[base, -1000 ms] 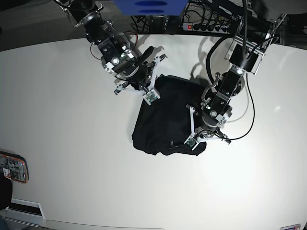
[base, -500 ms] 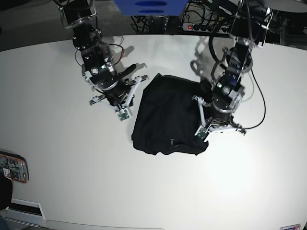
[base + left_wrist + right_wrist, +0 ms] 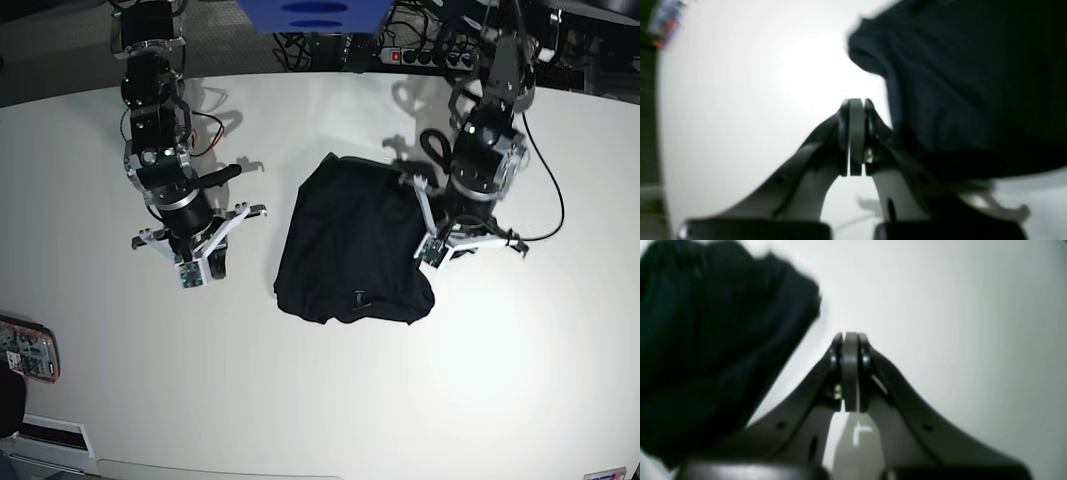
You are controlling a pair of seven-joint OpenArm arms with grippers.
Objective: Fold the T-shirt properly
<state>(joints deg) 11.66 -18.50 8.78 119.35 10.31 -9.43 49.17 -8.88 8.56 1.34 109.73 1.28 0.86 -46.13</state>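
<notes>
Both end effectors, left (image 3: 432,252) and right (image 3: 191,274), are closed and empty, flanking the shirt (image 3: 352,245) folded on the desk (image 3: 300,400), probably finished.

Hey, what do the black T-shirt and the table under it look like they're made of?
The T-shirt looks like soft, thin matte fabric, probably a cotton knit: it lies flat in a compact, fairly smooth folded packet and no shine. The table looks like a smooth, hard white surface, maybe laminate or painted board: it shows soft glare and crisp arm shadows, no grain.
</notes>
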